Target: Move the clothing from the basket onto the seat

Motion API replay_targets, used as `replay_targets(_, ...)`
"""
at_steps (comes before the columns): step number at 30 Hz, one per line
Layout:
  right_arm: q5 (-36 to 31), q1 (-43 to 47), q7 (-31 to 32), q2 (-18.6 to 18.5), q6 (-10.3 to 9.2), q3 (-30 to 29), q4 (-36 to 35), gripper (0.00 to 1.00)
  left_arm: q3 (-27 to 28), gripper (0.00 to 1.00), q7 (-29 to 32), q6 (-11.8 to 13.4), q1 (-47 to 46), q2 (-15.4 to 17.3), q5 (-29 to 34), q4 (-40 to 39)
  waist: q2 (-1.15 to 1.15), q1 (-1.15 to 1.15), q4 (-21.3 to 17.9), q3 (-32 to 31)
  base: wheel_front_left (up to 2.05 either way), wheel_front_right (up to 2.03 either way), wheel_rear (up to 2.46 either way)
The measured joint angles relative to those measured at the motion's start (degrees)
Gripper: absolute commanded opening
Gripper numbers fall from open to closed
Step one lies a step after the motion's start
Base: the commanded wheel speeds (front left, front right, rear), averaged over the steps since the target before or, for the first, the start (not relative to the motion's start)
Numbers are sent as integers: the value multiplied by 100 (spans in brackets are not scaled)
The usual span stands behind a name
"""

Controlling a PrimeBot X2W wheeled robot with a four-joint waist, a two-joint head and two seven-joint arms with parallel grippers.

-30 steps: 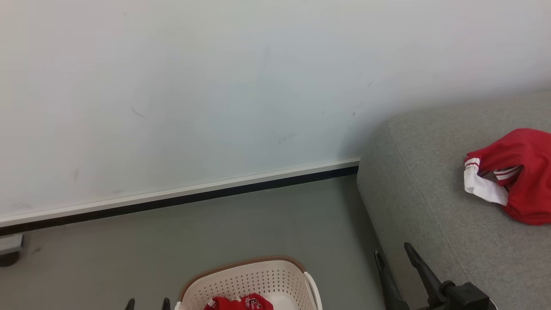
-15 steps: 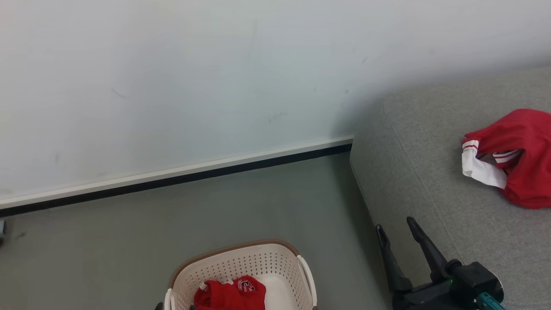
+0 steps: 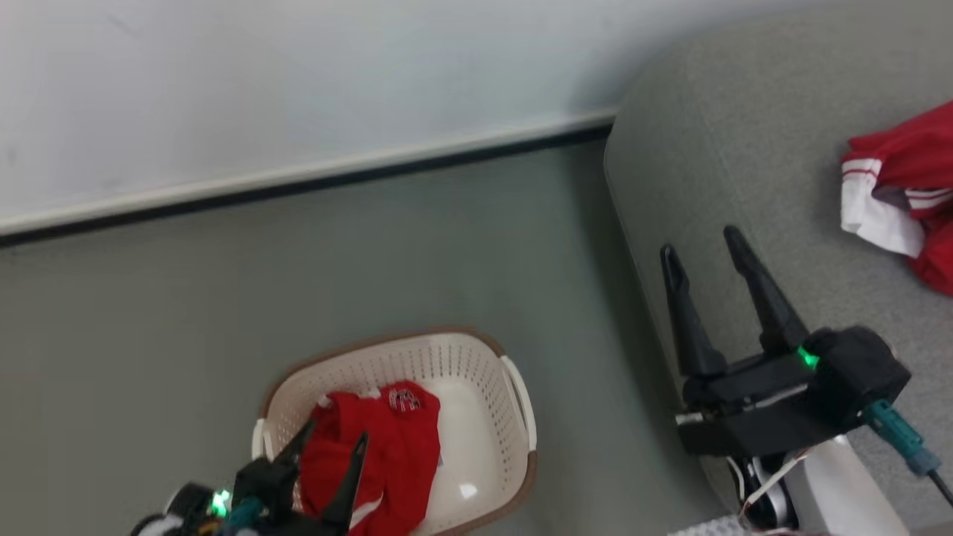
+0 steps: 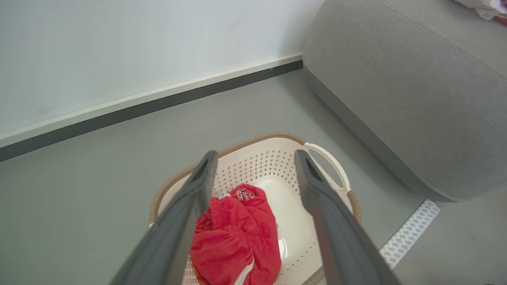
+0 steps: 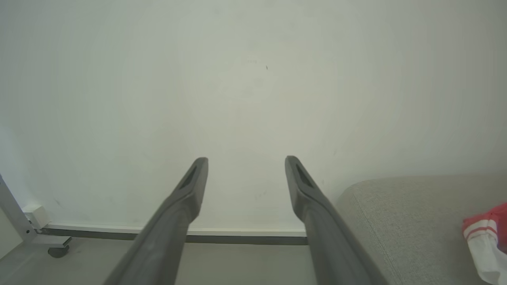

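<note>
- One red piece of clothing (image 3: 387,447) lies bunched in the left half of the basket (image 3: 517,387), lower centre of the head view; a second piece (image 3: 908,171) lies on the seat (image 3: 744,149), right edge
- The left gripper (image 3: 335,433) hangs above the basket piece, fingers spread wide, holding nothing
- The right gripper (image 3: 700,242) is wide open, empty, mid right, over the seat's edge
- Step in hand, as judged: approach for the pick
- Next move calls for lowering the left gripper and closing on a thick fold, clear of the basket wall
</note>
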Motion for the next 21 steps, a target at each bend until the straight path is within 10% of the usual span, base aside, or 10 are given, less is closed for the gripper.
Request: replay_targets(21, -148, -1495, 0, 466, 0, 366, -1301, 100, -792, 100, 464, -94, -3299, 103, 530, 3201, 1, 0, -349, 2609, 0, 0, 0)
